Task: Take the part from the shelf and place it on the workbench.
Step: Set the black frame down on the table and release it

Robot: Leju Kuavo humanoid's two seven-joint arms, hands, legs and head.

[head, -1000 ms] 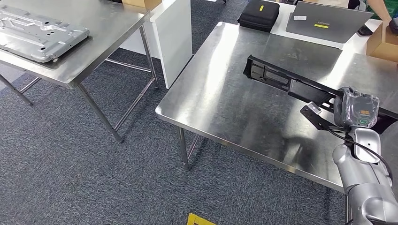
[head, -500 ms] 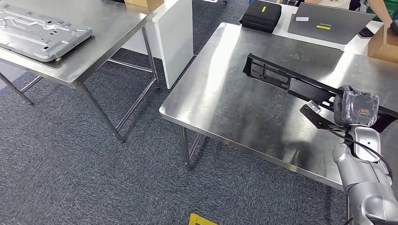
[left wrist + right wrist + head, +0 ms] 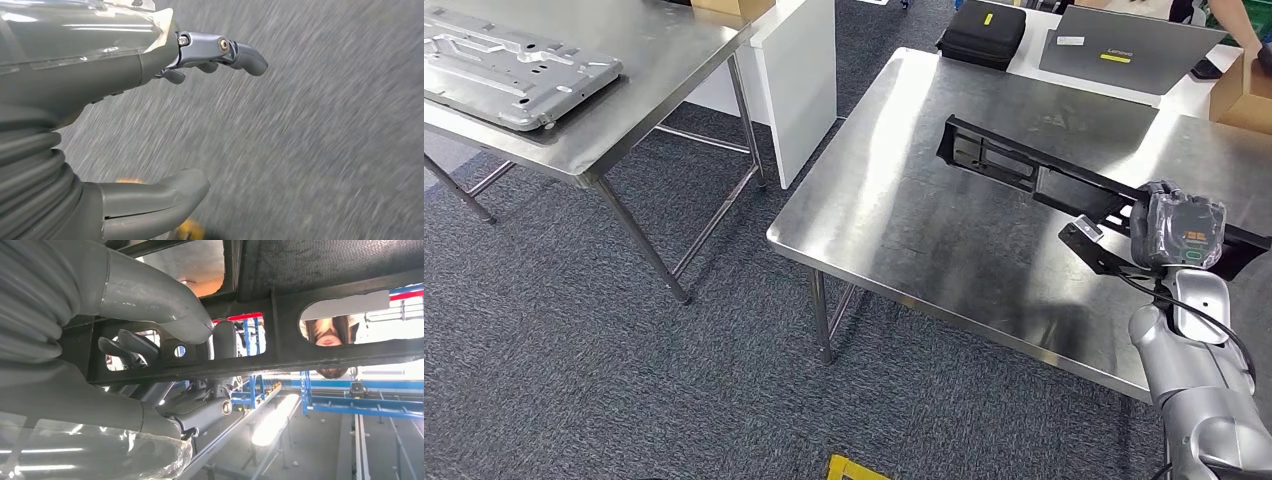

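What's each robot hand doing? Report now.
Left robot hand: open, holding nothing.
Right robot hand: holding the black part above the workbench.

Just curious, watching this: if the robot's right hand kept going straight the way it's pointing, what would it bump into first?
Probably nothing on the workbench: the right hand, holding the black part, points upward, above the laptop on the table beyond; depth is unclear.

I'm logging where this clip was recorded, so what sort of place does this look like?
Probably an industrial workshop or robot test lab: steel workbenches on grey carpet, a stamped metal panel on one, an open laptop, and blue racking beyond.
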